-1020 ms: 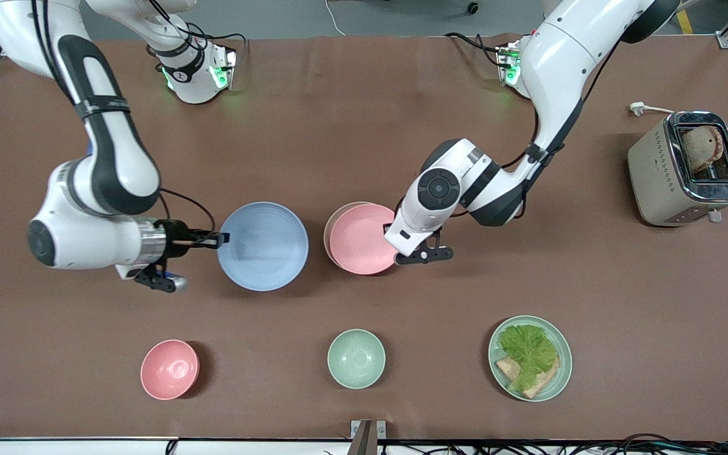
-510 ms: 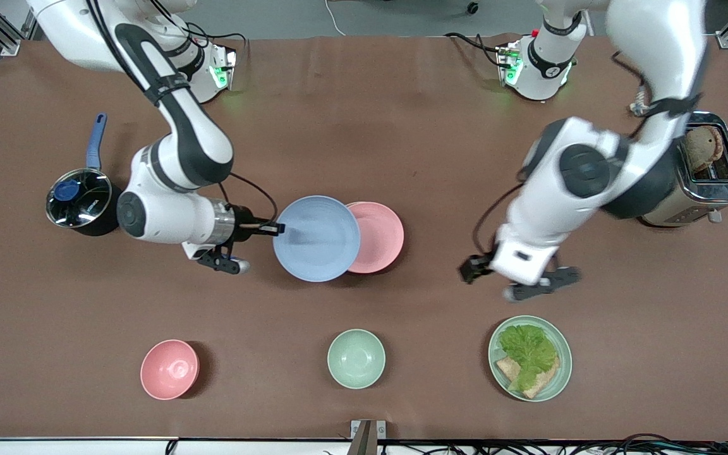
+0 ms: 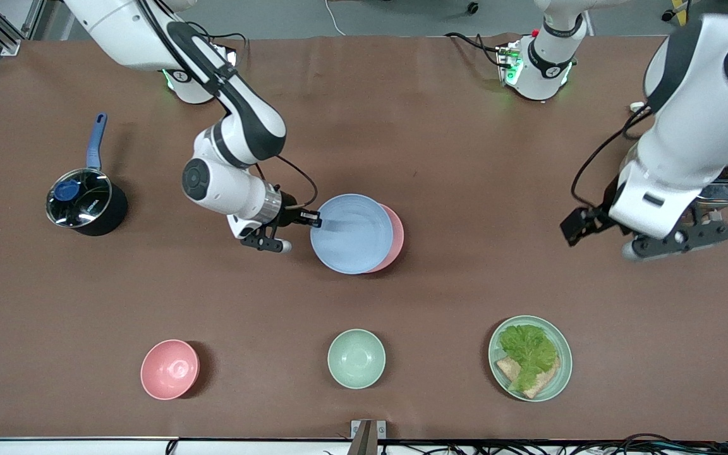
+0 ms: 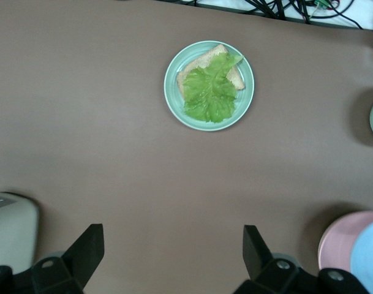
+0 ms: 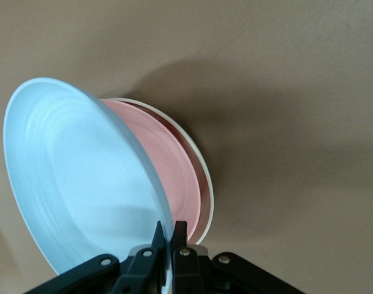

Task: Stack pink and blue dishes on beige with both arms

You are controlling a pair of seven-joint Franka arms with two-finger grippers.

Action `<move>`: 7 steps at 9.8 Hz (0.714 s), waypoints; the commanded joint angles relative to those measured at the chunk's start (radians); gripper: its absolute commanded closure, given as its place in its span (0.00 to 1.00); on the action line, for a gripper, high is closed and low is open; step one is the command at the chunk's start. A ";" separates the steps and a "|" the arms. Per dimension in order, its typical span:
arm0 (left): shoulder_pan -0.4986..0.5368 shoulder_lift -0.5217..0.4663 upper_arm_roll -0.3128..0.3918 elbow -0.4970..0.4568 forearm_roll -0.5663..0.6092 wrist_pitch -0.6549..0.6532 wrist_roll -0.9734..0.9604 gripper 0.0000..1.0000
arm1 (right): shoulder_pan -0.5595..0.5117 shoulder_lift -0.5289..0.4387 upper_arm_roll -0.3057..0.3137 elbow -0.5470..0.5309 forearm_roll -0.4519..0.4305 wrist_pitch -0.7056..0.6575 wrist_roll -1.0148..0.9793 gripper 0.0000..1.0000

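Brown matting covers the tabletop point(image 3: 402, 126), and most of what matters sits near its middle. Starting at the right arm's end, a dark saucepan point(image 3: 83, 203) with a blue handle now stands in the open; a second ago the right arm hid that spot. The right claw point(image 3: 313, 219) is pinched tight on the rim of the blue plate point(image 3: 351, 232), which has travelled from its own patch of tabletop to over the stack. In the right wrist view the blue plate point(image 5: 82, 177) tilts out from the claw, its free edge raised, with the pink plate point(image 5: 174, 177) just under it and the beige plate point(image 5: 206, 184) showing only as a cream rim below the pink. From the front camera only a crescent of the pink plate point(image 3: 395, 234) shows past the blue, and the beige is hidden. So pink is already on beige, and the blue looks not yet set down, needing lowering and release.

Toward the left arm's end, the left claw point(image 3: 598, 230) has pulled away from the stack and now hangs wide and empty over bare tabletop beside the toaster point(image 3: 727, 183); its wrist view looks down on the mint-green plate point(image 4: 174, 92) of lettuce and bread. That arm's part appears done.
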 commanded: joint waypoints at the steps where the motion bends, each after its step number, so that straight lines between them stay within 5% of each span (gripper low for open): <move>1: 0.010 -0.062 0.014 0.007 -0.018 -0.089 0.144 0.00 | 0.014 0.019 0.013 -0.010 -0.005 0.047 0.030 0.97; 2: -0.010 -0.095 0.078 -0.004 -0.053 -0.096 0.184 0.00 | 0.022 0.033 0.011 -0.010 -0.005 0.056 0.033 0.94; 4: -0.143 -0.164 0.312 -0.031 -0.154 -0.155 0.299 0.00 | 0.049 0.059 0.013 -0.024 -0.006 0.122 0.035 0.92; 5: -0.147 -0.191 0.350 -0.062 -0.192 -0.158 0.346 0.00 | 0.049 0.062 0.011 -0.039 -0.006 0.129 0.033 0.82; 7: -0.145 -0.254 0.368 -0.131 -0.193 -0.162 0.377 0.00 | 0.045 0.059 0.011 -0.042 -0.006 0.125 0.029 0.26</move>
